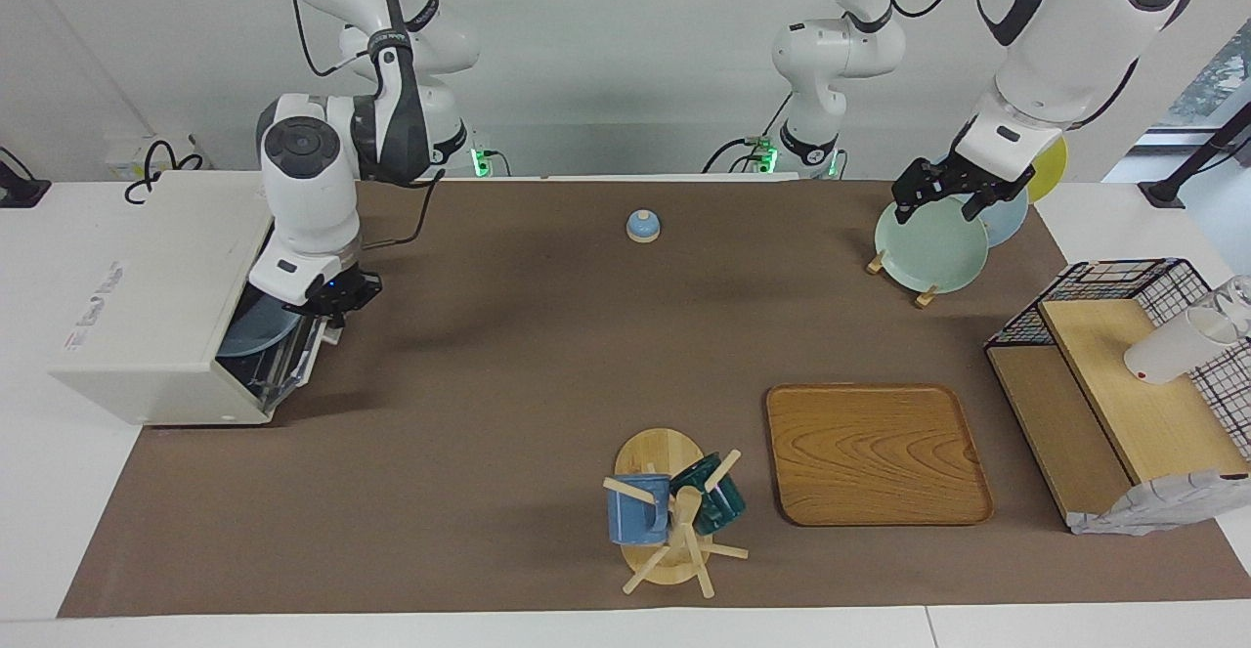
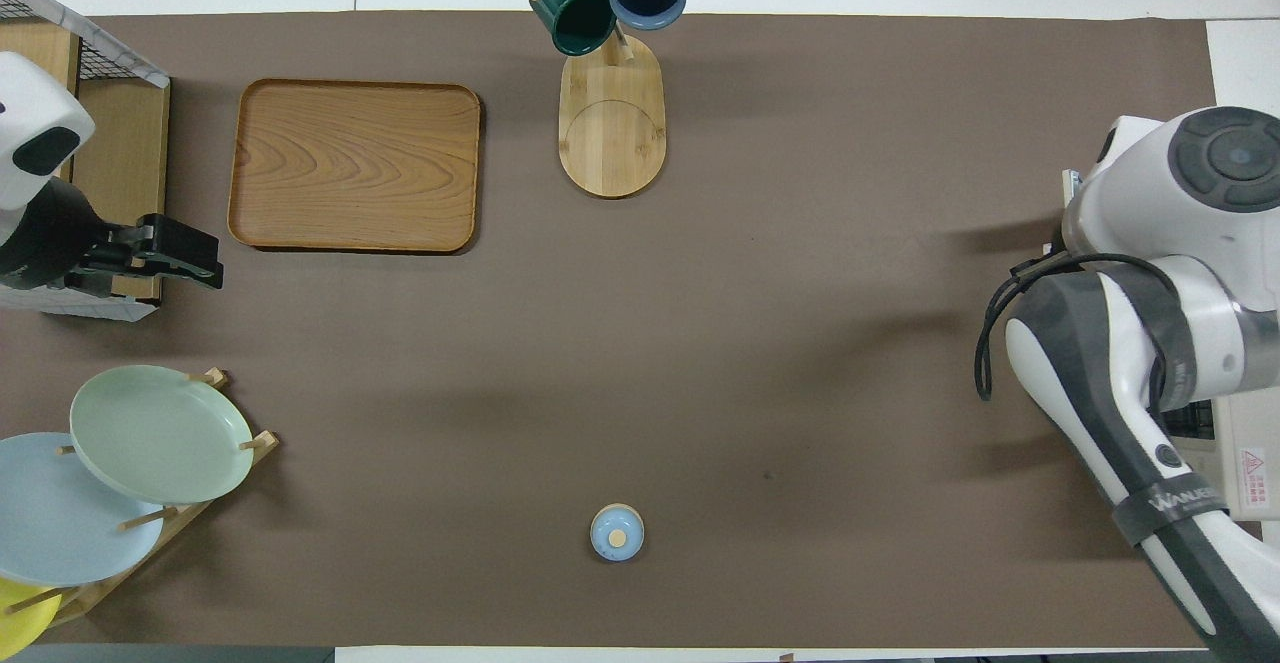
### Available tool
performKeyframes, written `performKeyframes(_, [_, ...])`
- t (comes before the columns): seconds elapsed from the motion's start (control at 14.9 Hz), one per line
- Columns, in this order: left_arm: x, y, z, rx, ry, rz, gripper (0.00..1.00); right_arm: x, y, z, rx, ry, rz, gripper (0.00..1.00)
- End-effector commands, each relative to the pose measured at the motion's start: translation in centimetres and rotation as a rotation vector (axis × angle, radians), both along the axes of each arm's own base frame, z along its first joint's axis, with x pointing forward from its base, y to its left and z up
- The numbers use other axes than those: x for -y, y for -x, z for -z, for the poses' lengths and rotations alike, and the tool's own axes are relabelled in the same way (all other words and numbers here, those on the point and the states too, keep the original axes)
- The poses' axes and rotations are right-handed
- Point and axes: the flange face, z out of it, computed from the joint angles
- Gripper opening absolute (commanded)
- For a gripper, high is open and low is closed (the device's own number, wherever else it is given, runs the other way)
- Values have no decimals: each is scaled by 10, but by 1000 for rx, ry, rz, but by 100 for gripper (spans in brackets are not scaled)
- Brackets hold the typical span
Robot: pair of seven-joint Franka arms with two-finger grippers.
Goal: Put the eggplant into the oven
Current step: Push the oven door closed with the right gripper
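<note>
Right gripper point(image 1: 337, 298), fingers shut, sits at the top edge of the boxy cream oven point(image 1: 147, 306), against its half-open dark glass door point(image 1: 288, 365). A pale blue plate point(image 1: 256, 330) shows in the gap; eggplant hidden, direction unreadable. Left gripper point(image 1: 953, 194) open, waiting near the glossy green plate point(image 1: 928, 247).

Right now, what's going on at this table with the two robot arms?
The right gripper, shut, is at the top edge of the dark glass door of the cream-white toaster oven, which stands about half open. A light blue plate shows inside; no eggplant is visible. The left gripper waits, open, near the plate rack.
</note>
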Motion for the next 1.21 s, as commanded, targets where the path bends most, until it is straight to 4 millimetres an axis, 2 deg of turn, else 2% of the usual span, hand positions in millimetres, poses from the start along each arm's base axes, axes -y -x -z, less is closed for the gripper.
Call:
performKeyframes(0.0, [-4, 5, -3, -8, -4, -4, 100, 57, -6, 14, -24, -13, 27, 0])
performKeyframes(0.13, [-4, 4, -3, -6, -4, -4, 100, 59, -3, 4, -25, -30, 36, 0])
performKeyframes(0.27, [-4, 5, -3, -8, -4, -4, 100, 70, 8, -17, -34, -66, 36, 0])
performKeyframes(0.47, [-4, 4, -3, -6, -4, -4, 100, 91, 14, -23, -42, -92, 48, 0])
performKeyframes(0.6, [-4, 4, -3, -6, -4, -4, 100, 86, 14, -52, -61, -89, 55, 0])
performKeyframes(0.67, [-4, 5, -3, -8, -4, -4, 100, 83, 13, -75, -74, -87, 65, 0])
performKeyframes(0.74, [-4, 4, -3, -6, -4, -4, 100, 80, 10, -90, -78, -85, 67, 0])
performKeyframes(0.81, [-4, 4, -3, -6, -4, -4, 100, 63, 6, -104, -75, -82, 51, 0])
performKeyframes(0.94, [-4, 4, -3, -6, -4, -4, 100, 50, 6, -119, -64, -105, 97, 0])
performKeyframes(1.07, [-4, 5, -3, -8, -4, -4, 100, 36, 9, -125, -78, -139, 152, 2])
performKeyframes(1.14, [-4, 4, -3, -6, -4, -4, 100, 31, 12, -127, -84, -143, 165, 8])
